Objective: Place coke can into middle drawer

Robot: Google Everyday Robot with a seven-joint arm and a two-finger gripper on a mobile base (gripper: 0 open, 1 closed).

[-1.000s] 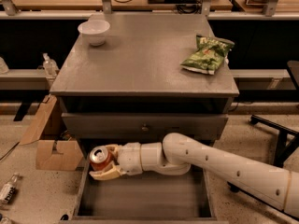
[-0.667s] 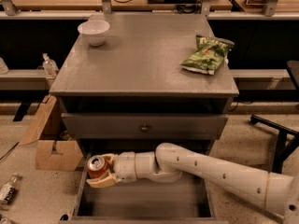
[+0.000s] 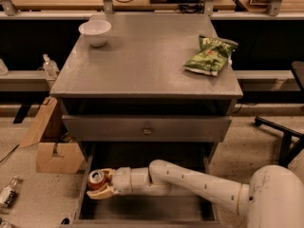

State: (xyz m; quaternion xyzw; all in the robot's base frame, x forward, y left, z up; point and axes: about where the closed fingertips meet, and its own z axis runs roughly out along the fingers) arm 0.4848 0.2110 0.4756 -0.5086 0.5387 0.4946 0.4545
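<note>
the middle drawer (image 3: 142, 212) stands pulled out at the foot of the cabinet (image 3: 142, 61), nearest the camera, its bare grey floor exposed. the white arm (image 3: 199, 188) enters from the cabinet's lower right and lies across the open drawer toward the cabinet's left side. the gripper (image 3: 98, 184) sits at the cabinet's lower left, over the drawer's left wall, its two fingers clamped on the coke can (image 3: 96, 177). the can is held above the drawer's left edge, silver top showing; whether it touches the drawer cannot be told. higher on the cabinet's face, a closed drawer front (image 3: 190, 128) carries a small round knob (image 3: 147, 131). on the cabinet top, a green chip bag (image 3: 210, 56) lies near the right edge and a white bowl (image 3: 95, 31) stands at the far left corner. a cardboard box (image 3: 52, 153) rests on the floor left of the cabinet.
</note>
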